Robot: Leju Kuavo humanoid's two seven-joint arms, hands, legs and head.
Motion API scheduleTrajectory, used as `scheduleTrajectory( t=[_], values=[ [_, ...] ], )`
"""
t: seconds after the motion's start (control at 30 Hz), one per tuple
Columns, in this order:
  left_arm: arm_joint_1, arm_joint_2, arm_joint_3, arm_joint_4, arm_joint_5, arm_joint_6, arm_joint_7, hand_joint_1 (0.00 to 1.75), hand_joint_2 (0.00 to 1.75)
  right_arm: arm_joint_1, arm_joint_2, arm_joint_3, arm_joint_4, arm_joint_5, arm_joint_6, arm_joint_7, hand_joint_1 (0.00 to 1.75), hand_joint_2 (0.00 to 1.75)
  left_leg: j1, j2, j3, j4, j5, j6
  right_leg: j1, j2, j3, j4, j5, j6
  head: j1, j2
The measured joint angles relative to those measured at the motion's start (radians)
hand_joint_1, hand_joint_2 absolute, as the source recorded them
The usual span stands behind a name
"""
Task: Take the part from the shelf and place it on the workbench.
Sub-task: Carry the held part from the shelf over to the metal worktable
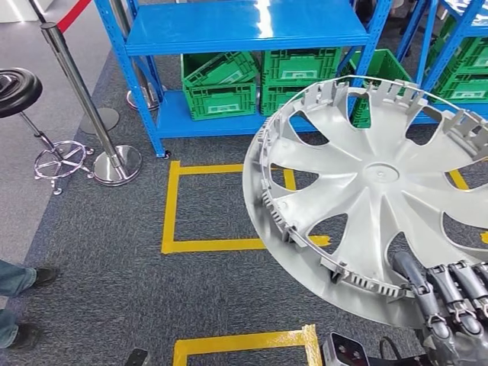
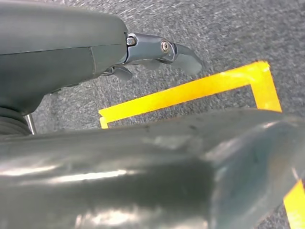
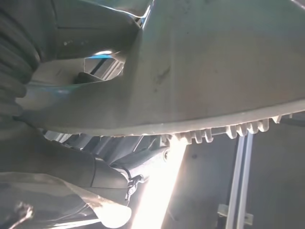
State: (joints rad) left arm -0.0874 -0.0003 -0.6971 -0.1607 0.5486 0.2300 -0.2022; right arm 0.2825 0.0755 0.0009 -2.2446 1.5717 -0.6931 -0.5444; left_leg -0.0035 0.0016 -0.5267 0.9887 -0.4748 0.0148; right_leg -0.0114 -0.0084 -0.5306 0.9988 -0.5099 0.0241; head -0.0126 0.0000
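**Right hand grips the wheel cover at its near rim**

Your right hand (image 1: 454, 305) comes in at the lower right of the head view, its dark fingers (image 1: 415, 284) wrapped over the near edge of the silver wheel cover (image 1: 380, 191). The cover is held up off the floor, tilted, with its clip-lined inner face turned toward you. In the right wrist view you see the cover (image 3: 216, 67) close overhead, its toothed rim running across the frame.

Your left hand (image 2: 154, 52) hangs over grey carpet (image 2: 223, 28) and a corner of yellow floor tape (image 2: 201, 88); its fingers hold nothing, though you cannot tell how far apart they are.

Beyond the cover stands a blue shelf (image 1: 247, 30) with green crates (image 1: 221, 88) on its lower level. A stanchion (image 1: 86, 99) and a black stool (image 1: 17, 88) stand at the left, and a person's shoes (image 1: 34, 278) show at the left edge.
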Motion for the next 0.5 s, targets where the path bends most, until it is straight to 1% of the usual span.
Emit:
scheduleTrajectory(
  t=[0.03, 0.07, 0.1, 0.13, 0.17, 0.2, 0.23, 0.27, 0.3, 0.33, 0.37, 0.4, 0.43, 0.47, 0.5],
  values=[
    [-0.001, 0.0, 0.0, 0.0, 0.0, 0.0, 0.0, 0.0, 0.0, -0.001, 0.0, -0.001, 0.0, 0.0, 0.0, 0.0, 1.75, 1.75, 0.003, 0.001, 0.001, -0.009, 0.004, 0.007, 0.001, 0.001, -0.011, 0.019, -0.015, 0.004, 0.002, 0.0],
    [-0.002, -0.001, 0.0, -0.001, -0.001, 0.0, 0.0, 0.0, 0.0, -0.001, 0.0, -0.001, 0.0, 0.0, 0.0, 0.0, 1.75, 1.75, 0.006, 0.002, 0.0, -0.017, 0.008, 0.013, 0.0, 0.003, -0.032, 0.058, -0.041, 0.008, 0.004, 0.0],
    [-0.002, -0.001, 0.0, -0.001, -0.001, 0.0, 0.0, 0.0, 0.0, -0.001, 0.0, -0.001, 0.0, 0.0, 0.0, -0.001, 1.75, 1.75, 0.005, 0.003, -0.003, -0.018, 0.011, 0.017, 0.0, 0.005, -0.06, 0.115, -0.071, 0.011, 0.006, 0.0],
    [-0.002, -0.001, 0.0, -0.001, -0.001, 0.0, 0.001, 0.0, 0.0, -0.002, 0.0, -0.001, 0.0, 0.0, 0.0, -0.002, 1.75, 1.75, 0.005, 0.003, -0.007, -0.017, 0.013, 0.02, -0.001, 0.006, -0.094, 0.187, -0.102, 0.014, 0.007, 0.0],
    [-0.002, -0.001, 0.0, -0.001, -0.001, 0.0, 0.002, 0.0, 0.0, -0.002, 0.0, -0.002, 0.0, 0.0, 0.0, -0.004, 1.75, 1.75, 0.004, 0.004, -0.01, -0.016, 0.014, 0.02, -0.002, 0.006, -0.121, 0.247, -0.121, 0.017, 0.007, 0.0],
    [-0.001, -0.001, 0.0, -0.001, -0.002, 0.0, 0.003, 0.0, 0.0, -0.002, 0.0, -0.002, 0.0, 0.0, 0.0, -0.006, 1.75, 1.75, 0.004, 0.004, -0.013, -0.014, 0.015, 0.02, -0.003, 0.006, -0.133, 0.275, -0.122, 0.02, 0.007, 0.0],
    [-0.001, -0.002, -0.001, -0.001, -0.002, 0.0, 0.005, 0.0, 0.0, -0.002, 0.001, -0.003, 0.0, 0.0, 0.0, -0.009, 1.75, 1.75, 0.005, 0.004, -0.015, -0.011, 0.016, 0.019, -0.004, 0.006, -0.127, 0.266, -0.104, 0.022, 0.007, 0.0],
    [-0.001, -0.003, -0.001, -0.001, -0.002, -0.001, 0.007, 0.0, 0.0, -0.002, 0.001, -0.004, 0.001, 0.0, 0.0, -0.011, 1.75, 1.75, 0.006, 0.004, -0.016, -0.007, 0.016, 0.017, -0.006, 0.005, -0.1, 0.215, -0.07, 0.024, 0.007, 0.0],
    [-0.001, -0.003, -0.001, -0.001, -0.003, -0.001, 0.009, 0.0, 0.0, -0.002, 0.001, -0.004, 0.001, 0.0, 0.0, -0.013, 1.75, 1.75, 0.006, 0.004, -0.018, -0.002, 0.014, 0.014, -0.009, 0.005, -0.064, 0.145, -0.037, 0.025, 0.007, 0.0],
    [-0.001, -0.002, -0.002, -0.001, -0.004, -0.001, 0.011, 0.0, 0.0, -0.003, 0.001, -0.004, 0.001, 0.0, 0.0, -0.015, 1.75, 1.75, 0.004, 0.003, -0.022, 0.007, 0.012, 0.009, -0.01, 0.006, -0.032, 0.08, -0.017, 0.025, 0.008, 0.0],
    [-0.002, -0.002, -0.003, -0.001, -0.005, -0.002, 0.013, 0.0, 0.0, -0.004, 0.002, -0.004, 0.0, 0.0, 0.0, -0.017, 1.75, 1.75, 0.002, 0.002, -0.028, 0.015, 0.01, 0.004, -0.011, 0.007, -0.01, 0.036, -0.007, 0.021, 0.008, 0.0],
    [-0.003, -0.001, -0.004, -0.001, -0.007, -0.002, 0.013, 0.0, 0.0, -0.004, 0.002, -0.004, 0.0, 0.0, 0.0, -0.018, 1.75, 1.75, -0.001, 0.002, -0.034, 0.022, 0.008, 0.001, -0.011, 0.008, -0.001, 0.016, -0.008, 0.018, 0.007, 0.0],
    [-0.003, -0.001, -0.006, -0.001, -0.008, -0.002, 0.014, 0.0, 0.0, -0.003, 0.004, -0.005, 0.0, 0.0, 0.0, -0.018, 1.75, 1.75, -0.004, 0.002, -0.04, 0.028, 0.009, 0.005, -0.011, 0.009, -0.001, 0.013, -0.009, 0.013, 0.006, 0.0],
    [-0.003, 0.0, -0.008, -0.001, -0.01, -0.002, 0.014, 0.0, 0.0, -0.001, 0.005, -0.006, 0.0, 0.0, 0.0, -0.017, 1.75, 1.75, -0.004, 0.002, -0.043, 0.028, 0.012, 0.012, -0.011, 0.01, -0.003, 0.015, -0.006, 0.009, 0.005, 0.0],
    [-0.002, 0.0, -0.01, -0.001, -0.012, -0.002, 0.014, 0.0, 0.0, 0.0, 0.007, -0.008, 0.0, 0.0, 0.0, -0.015, 1.75, 1.75, -0.005, 0.001, -0.045, 0.029, 0.014, 0.02, -0.011, 0.01, -0.005, 0.014, -0.004, 0.007, 0.004, 0.0]
  ],
)
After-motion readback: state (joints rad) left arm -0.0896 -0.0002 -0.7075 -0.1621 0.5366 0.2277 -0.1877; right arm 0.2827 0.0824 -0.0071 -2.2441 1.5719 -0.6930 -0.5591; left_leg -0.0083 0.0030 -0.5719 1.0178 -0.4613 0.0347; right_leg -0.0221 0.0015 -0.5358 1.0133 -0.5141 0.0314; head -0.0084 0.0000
